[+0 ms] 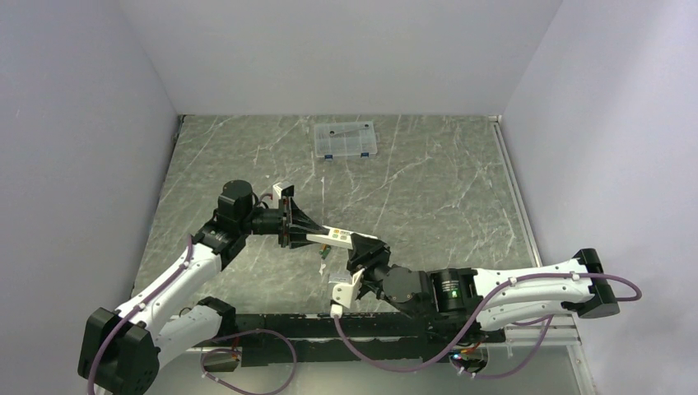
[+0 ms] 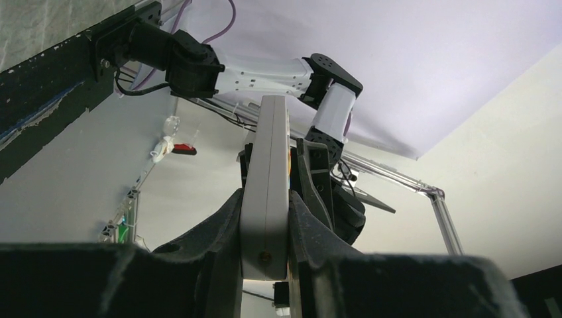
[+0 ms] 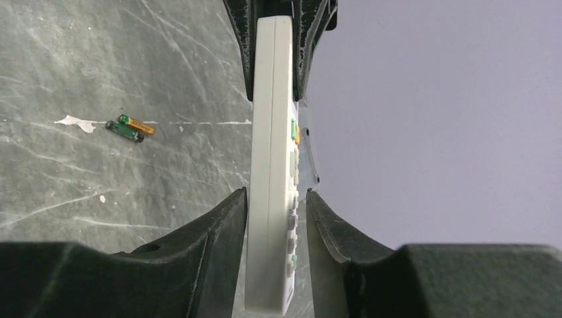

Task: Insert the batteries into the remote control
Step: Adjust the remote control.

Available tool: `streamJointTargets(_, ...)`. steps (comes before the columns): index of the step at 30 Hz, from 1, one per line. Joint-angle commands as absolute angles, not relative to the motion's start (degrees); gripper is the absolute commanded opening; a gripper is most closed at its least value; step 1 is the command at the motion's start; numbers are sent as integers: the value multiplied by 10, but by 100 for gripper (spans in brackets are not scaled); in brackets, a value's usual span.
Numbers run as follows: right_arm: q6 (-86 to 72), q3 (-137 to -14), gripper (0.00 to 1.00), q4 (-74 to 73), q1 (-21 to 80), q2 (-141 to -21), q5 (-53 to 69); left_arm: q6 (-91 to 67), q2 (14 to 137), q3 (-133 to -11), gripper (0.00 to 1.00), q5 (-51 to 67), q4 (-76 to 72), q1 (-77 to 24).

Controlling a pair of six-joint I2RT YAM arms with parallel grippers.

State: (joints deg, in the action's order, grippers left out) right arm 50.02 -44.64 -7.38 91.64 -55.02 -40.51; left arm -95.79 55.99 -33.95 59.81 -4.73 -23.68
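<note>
Right wrist shows batteries [image 3: 130, 128] near the remote control [image 3: 272, 165]; left wrist doesn't.

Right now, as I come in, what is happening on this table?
The left arm holds the remote control above the table. The left gripper is clamped on one end. The right gripper has its fingers on either side of the other end, though I cannot tell whether they press on it. Two batteries lie close together on the table, not yet loaded.
</note>
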Motion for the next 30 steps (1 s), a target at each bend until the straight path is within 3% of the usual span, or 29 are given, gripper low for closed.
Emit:
streamJointTargets(1,509,-443,38,-49,923,-548,-441,-968,552,-334,0,615,-78,-235)
streamJointTargets(7,516,-443,31,-49,925,-554,-457,-973,549,-333,0,618,-82,-235)
streamJointTargets(9,518,-445,25,-48,926,-557,-460,-974,548,-334,0,619,-81,-235)
streamJointTargets(14,524,-451,0,-44,927,-559,-472,-973,545,-336,0,620,-77,-235)
streamJointTargets(15,524,-452,0,-44,927,-559,-474,-972,544,-337,1,619,-73,-235)
streamJointTargets(18,527,-450,0,-39,929,-554,-476,-967,543,-339,12,615,-64,-235)
streamJointTargets(23,530,-451,0,-36,930,-553,-485,-959,550,-344,39,625,-67,-235)
streamJointTargets(30,532,-449,0,-42,930,-550,-504,-915,553,-368,60,626,-20,-235)
